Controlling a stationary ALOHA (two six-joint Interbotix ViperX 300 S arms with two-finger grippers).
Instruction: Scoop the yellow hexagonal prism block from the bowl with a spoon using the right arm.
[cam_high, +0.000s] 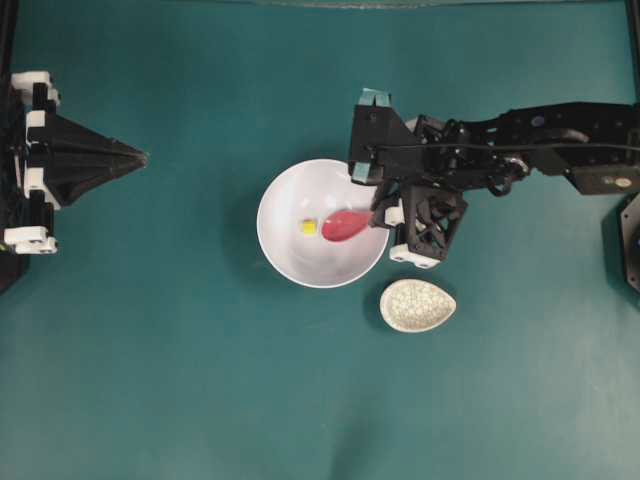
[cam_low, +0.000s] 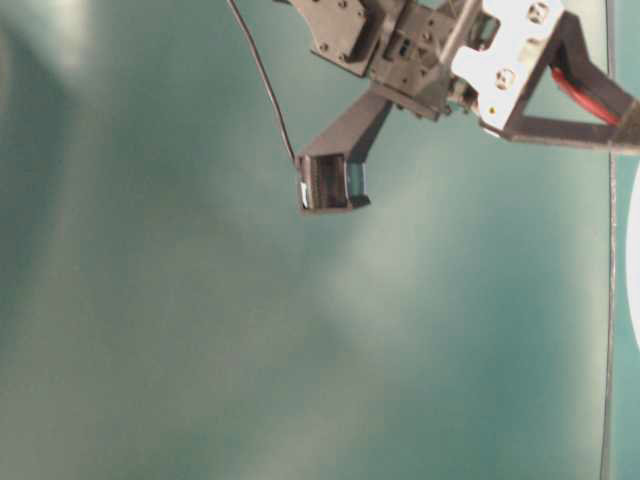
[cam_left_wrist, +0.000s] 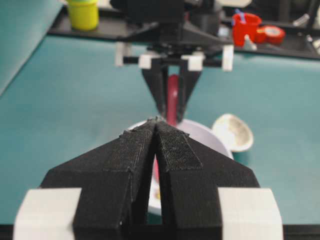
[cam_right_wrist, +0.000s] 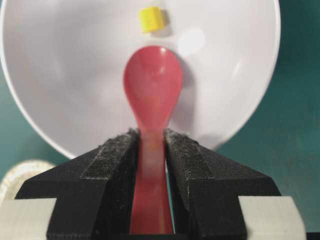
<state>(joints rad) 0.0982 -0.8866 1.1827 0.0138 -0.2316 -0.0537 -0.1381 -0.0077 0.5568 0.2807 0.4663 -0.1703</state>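
The white bowl (cam_high: 300, 265) (cam_right_wrist: 75, 75) sits mid-table. Inside it lies the yellow hexagonal prism block (cam_high: 308, 227) (cam_right_wrist: 151, 19), just beyond the tip of the spoon's scoop. The pink-red spoon (cam_high: 346, 225) (cam_right_wrist: 152, 85) reaches into the bowl with its handle clamped between the pads of my right gripper (cam_right_wrist: 151, 134) (cam_high: 383, 213), which is shut on it at the bowl's right rim. My left gripper (cam_high: 143, 157) (cam_left_wrist: 156, 120) rests far left, shut and holding nothing, pointing at the bowl (cam_left_wrist: 200, 137).
A small speckled teardrop dish (cam_high: 417, 305) (cam_left_wrist: 232, 131) lies just right of and below the bowl. Beyond the table's far edge stand a yellow cup (cam_left_wrist: 83, 14) and red items (cam_left_wrist: 250, 27). The table-level view shows only part of the arm (cam_low: 420, 50).
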